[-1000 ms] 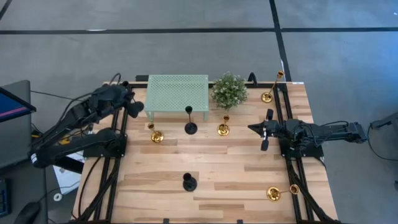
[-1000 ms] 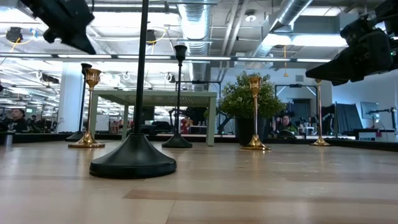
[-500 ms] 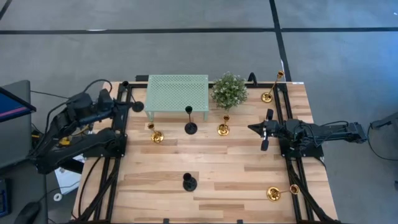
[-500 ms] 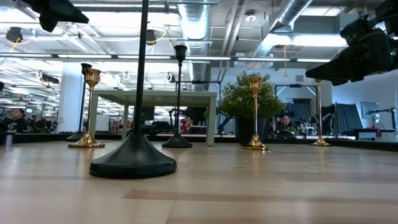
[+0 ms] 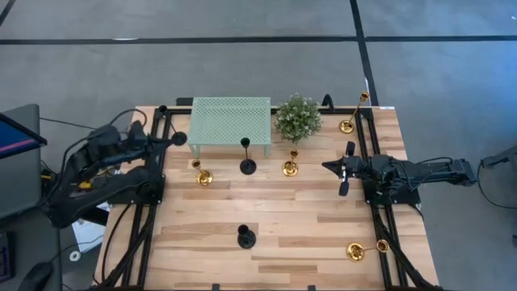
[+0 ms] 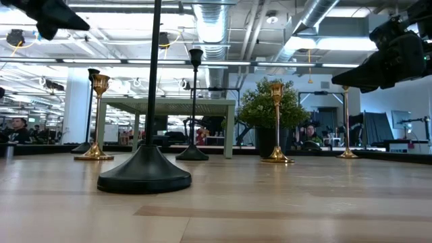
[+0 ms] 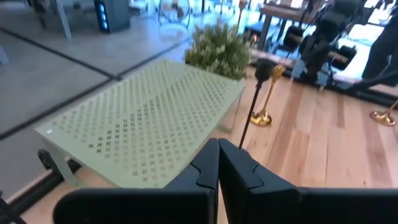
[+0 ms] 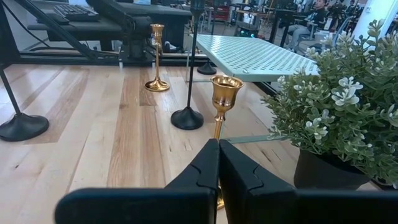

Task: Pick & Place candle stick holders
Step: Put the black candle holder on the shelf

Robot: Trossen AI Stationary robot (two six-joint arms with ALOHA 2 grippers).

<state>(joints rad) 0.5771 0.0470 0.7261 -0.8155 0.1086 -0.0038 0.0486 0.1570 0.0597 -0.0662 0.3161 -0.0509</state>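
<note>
Right arm idle at the table edge, left arm moving; candle stick holders stand untouched.
Light wood-plank table (image 5: 307, 226), grey floor around, open ceiling ducts behind. Mint mesh table (image 5: 231, 121) and potted plant (image 5: 297, 117) sit ahead of the left gripper (image 7: 217, 163), fingers pressed together; right gripper (image 8: 217, 163), fingers likewise together, faces a gold holder (image 8: 225, 93), cup on thin stem. Beyond it: black holder (image 8: 188, 117), another gold holder (image 8: 157, 84).

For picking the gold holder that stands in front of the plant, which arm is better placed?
The right one, probably. The right gripper sits over the table with shut jaws, near the gold holder. The left gripper, also shut, is by the table's far-left edge.
</note>
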